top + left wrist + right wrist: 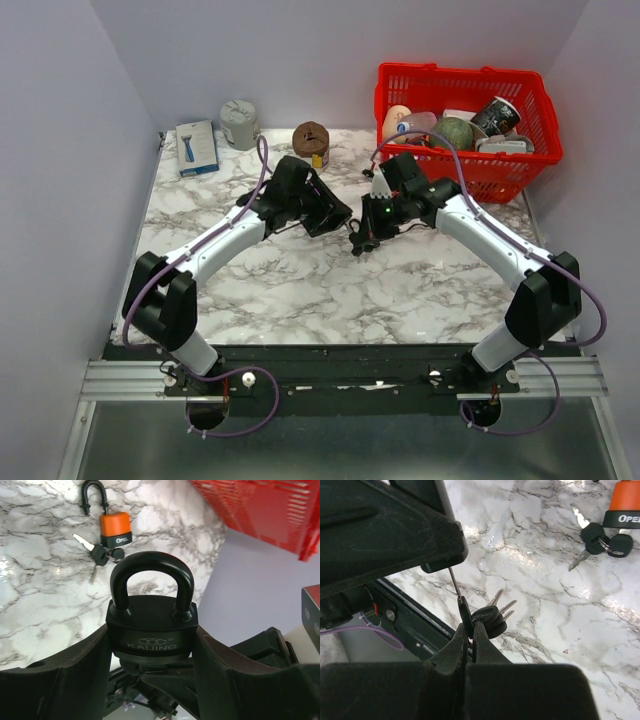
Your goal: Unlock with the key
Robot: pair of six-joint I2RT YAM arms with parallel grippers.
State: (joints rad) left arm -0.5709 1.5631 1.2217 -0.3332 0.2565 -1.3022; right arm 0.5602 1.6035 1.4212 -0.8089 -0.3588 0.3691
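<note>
Your left gripper [151, 647] clamps the black padlock [151, 622], your right gripper [469, 641] pinches the key [462, 605] at its base; next, likely seat and turn.

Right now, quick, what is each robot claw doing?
Left gripper: closed on the black metal KAIJING padlock.
Right gripper: closed on a black-headed metal key.

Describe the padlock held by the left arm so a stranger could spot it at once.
Over the middle of the marble table, find the left tool. The black padlock is clamped in it, shackle up and closed, KAIJING stamped on its body. Its neighbour, the orange padlock, lies flat on the marble with keys at its base.
</note>
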